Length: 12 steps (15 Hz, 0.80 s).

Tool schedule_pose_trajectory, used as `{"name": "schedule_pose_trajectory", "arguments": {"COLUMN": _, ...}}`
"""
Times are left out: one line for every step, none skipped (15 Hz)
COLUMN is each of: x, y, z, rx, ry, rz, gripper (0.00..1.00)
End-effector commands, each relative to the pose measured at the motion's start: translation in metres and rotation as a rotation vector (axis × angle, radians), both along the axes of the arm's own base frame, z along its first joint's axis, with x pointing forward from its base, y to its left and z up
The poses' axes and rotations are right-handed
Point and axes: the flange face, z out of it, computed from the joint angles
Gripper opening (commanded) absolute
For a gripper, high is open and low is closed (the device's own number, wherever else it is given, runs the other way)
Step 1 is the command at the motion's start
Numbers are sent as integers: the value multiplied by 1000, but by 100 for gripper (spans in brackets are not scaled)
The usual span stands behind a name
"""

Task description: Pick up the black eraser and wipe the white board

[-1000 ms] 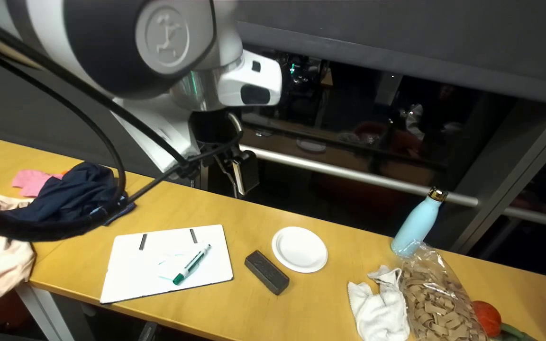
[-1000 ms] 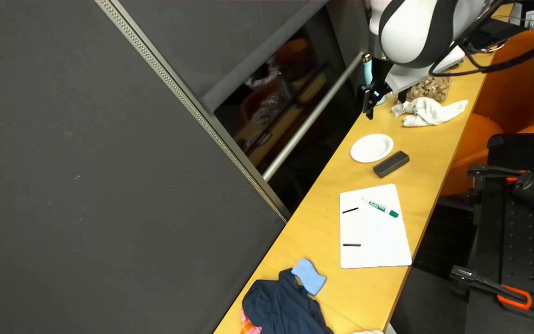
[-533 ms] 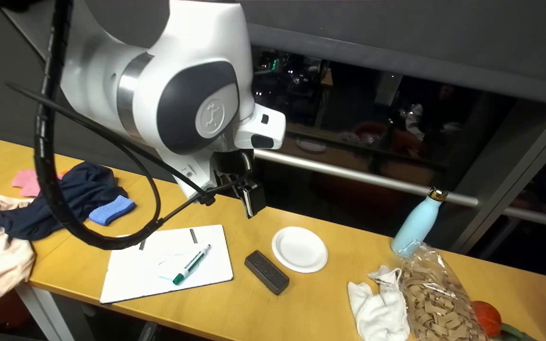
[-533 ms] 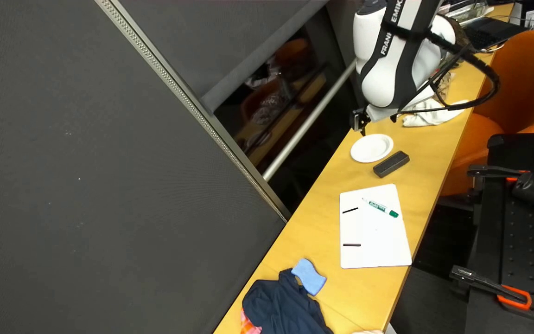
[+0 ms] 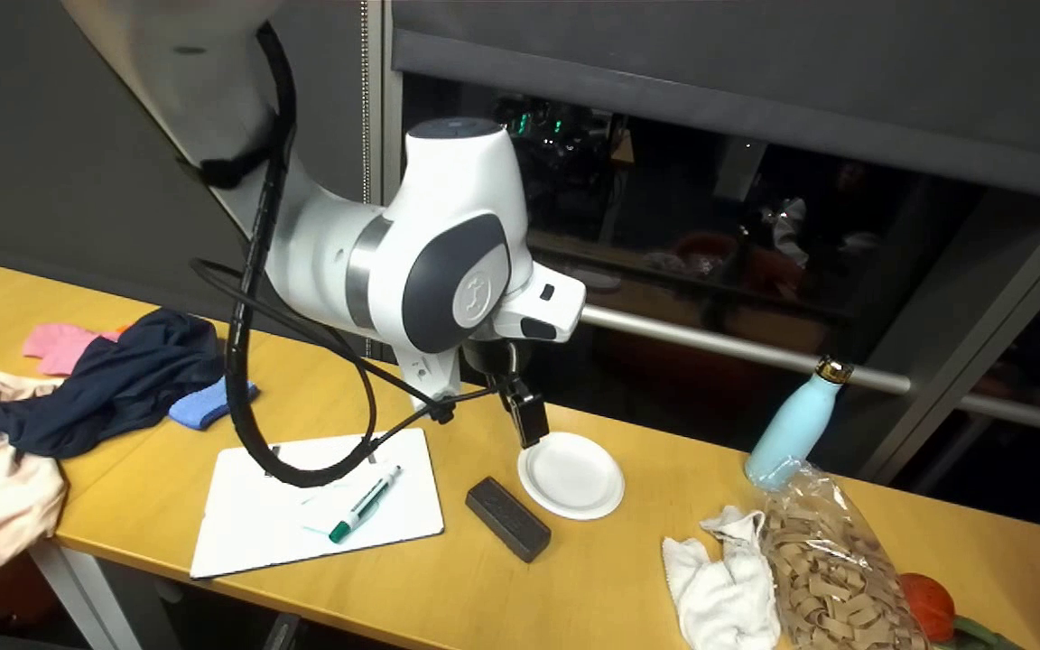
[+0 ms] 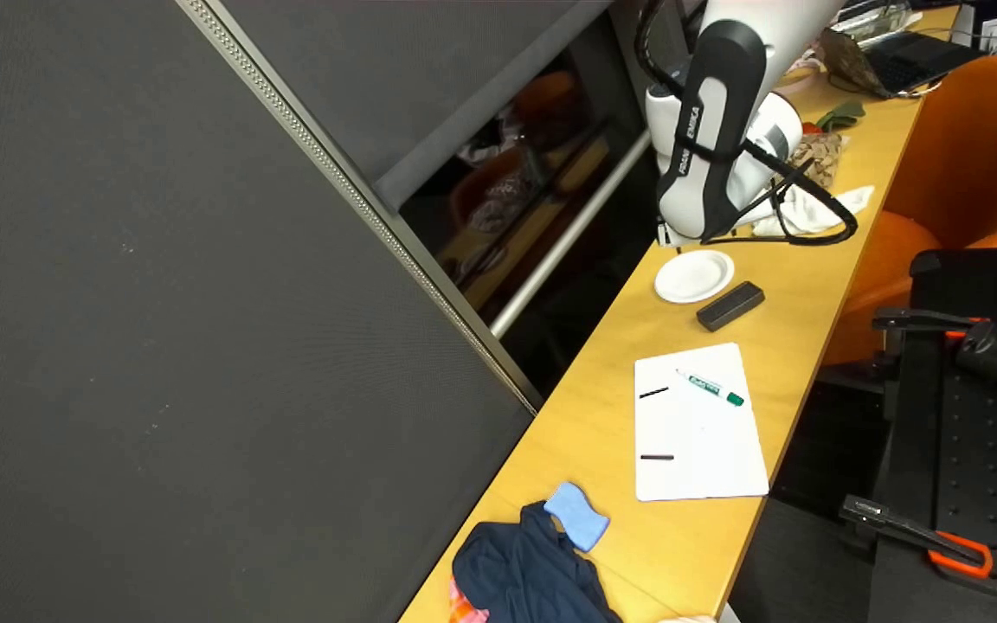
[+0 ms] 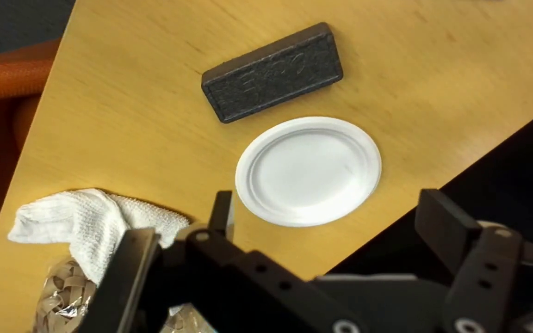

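The black eraser (image 5: 508, 518) lies on the table between the white plate and the white board, also in an exterior view (image 6: 730, 305) and the wrist view (image 7: 273, 74). The white board (image 5: 254, 515) lies flat near the table's front edge, also in an exterior view (image 6: 697, 450); it is out of the wrist view. A green-capped marker (image 5: 366, 504) lies on it, near faint green marks. My gripper (image 7: 329, 208) is open and empty, its fingers wide apart. It hovers above the table's back edge by the plate, apart from the eraser. In an exterior view the arm mostly hides it.
The white plate (image 7: 308, 171) sits beside the eraser. A white cloth (image 5: 723, 578), a bag of brown strips (image 5: 836, 569) and a blue bottle (image 5: 795, 429) stand beyond it. A blue sponge (image 6: 577, 516) and dark cloth (image 6: 529, 567) lie past the board. A window rail (image 5: 701, 336) runs behind.
The arm has swung across and my gripper has come lower, moving towards the plate and eraser. The eraser, board and marker have not moved.
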Motion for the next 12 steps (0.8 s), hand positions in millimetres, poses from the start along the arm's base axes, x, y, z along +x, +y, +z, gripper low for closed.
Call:
{"name": "schedule_pose_trajectory", "arguments": {"x": 20, "y": -7, "z": -13, "rx": -21, "ry": 3, "rz": -94, "gripper": 100}}
{"name": "schedule_pose_trajectory", "arguments": {"x": 16, "y": -2, "z": 4, "rx": 29, "ry": 12, "rz": -84, "gripper": 100}}
{"name": "schedule_pose_trajectory", "arguments": {"x": 10, "y": -6, "z": -18, "rx": -13, "ry": 12, "rz": -56, "gripper": 100}}
{"name": "schedule_pose_trajectory", "arguments": {"x": 13, "y": -5, "z": -16, "rx": -5, "ry": 15, "rz": -61, "gripper": 100}}
{"name": "schedule_pose_trajectory", "arguments": {"x": 15, "y": -5, "z": -12, "rx": -1, "ry": 15, "rz": -64, "gripper": 100}}
{"name": "schedule_pose_trajectory", "arguments": {"x": 16, "y": -5, "z": -8, "rx": 3, "ry": 15, "rz": -66, "gripper": 100}}
{"name": "schedule_pose_trajectory", "arguments": {"x": 15, "y": -5, "z": 1, "rx": 9, "ry": -10, "rz": -113, "gripper": 100}}
{"name": "schedule_pose_trajectory", "arguments": {"x": 13, "y": -5, "z": 2, "rx": 32, "ry": -4, "rz": -150, "gripper": 100}}
{"name": "schedule_pose_trajectory", "arguments": {"x": 12, "y": -5, "z": -2, "rx": 45, "ry": -14, "rz": -188, "gripper": 100}}
{"name": "schedule_pose_trajectory", "arguments": {"x": 11, "y": -5, "z": -4, "rx": 62, "ry": -23, "rz": -226, "gripper": 100}}
{"name": "schedule_pose_trajectory", "arguments": {"x": 13, "y": -4, "z": -8, "rx": 93, "ry": -28, "rz": -262, "gripper": 100}}
{"name": "schedule_pose_trajectory", "arguments": {"x": 14, "y": -3, "z": -13, "rx": 110, "ry": -32, "rz": -293, "gripper": 100}}
